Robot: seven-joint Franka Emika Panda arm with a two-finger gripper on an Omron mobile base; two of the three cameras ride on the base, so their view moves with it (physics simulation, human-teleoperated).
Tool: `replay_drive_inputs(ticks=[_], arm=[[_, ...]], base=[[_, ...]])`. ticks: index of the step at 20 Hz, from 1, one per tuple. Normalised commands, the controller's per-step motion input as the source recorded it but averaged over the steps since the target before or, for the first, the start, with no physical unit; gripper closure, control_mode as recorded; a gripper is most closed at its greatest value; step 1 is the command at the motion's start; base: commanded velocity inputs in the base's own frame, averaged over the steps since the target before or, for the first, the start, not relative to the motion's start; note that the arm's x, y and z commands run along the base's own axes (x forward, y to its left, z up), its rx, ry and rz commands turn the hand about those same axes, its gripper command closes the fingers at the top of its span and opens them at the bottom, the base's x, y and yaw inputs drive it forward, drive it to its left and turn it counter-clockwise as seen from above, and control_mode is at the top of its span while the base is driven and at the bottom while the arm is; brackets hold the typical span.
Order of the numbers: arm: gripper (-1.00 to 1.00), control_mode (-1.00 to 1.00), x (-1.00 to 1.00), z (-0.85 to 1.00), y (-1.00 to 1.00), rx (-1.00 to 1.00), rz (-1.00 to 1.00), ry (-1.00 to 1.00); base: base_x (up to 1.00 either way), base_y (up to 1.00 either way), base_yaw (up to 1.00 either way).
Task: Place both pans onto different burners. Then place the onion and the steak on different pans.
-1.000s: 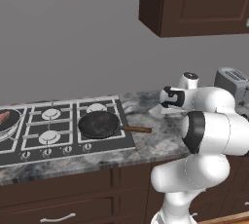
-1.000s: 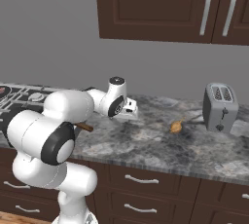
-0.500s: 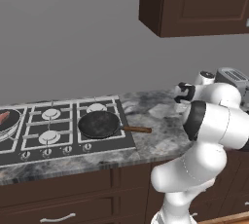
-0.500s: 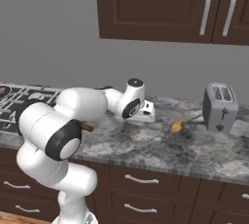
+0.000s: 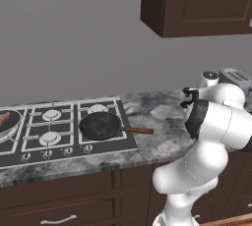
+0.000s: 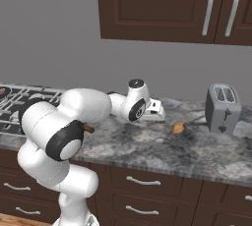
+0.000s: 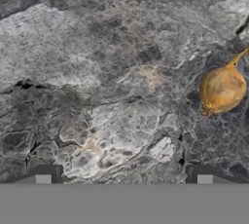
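End effector [image 7: 124, 173] spread wide over counter [image 7: 97, 72]; onion [image 7: 221, 90] beside.

Two pans: one [image 5: 100, 124] at centre left of the left base view, one [image 5: 7, 123] cut by its left edge. One steak [image 5: 3, 119] in that edge pan. Three uncovered burners [image 5: 51, 115] left of centre. One onion [image 6: 178, 127] right of centre in the right base view. One toaster [image 6: 223, 107] at right.

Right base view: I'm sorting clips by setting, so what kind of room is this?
A rendered home kitchen, it seems: a gas hob with a pan on it, a toaster on the stone counter, dark wood cabinets above.
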Motion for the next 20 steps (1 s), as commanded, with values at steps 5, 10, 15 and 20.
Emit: replay_drive_inputs(ticks=[5,10,15,20], arm=[[-1.0,-1.0,0.0,0.0,-0.32,-0.11,-0.09,-0.1],[-1.0,-1.0,0.01,0.0,-0.45,-0.01,-0.09,-0.03],[-1.0,-1.0,0.24,0.0,-0.56,0.0,-0.06,0.0],[-1.0,-1.0,0.32,0.0,-0.56,0.0,-0.04,0.0]], base=[[0.0,0.0,0.0],[0.0,0.0,0.0],[0.0,0.0,0.0],[0.0,0.0,0.0]])
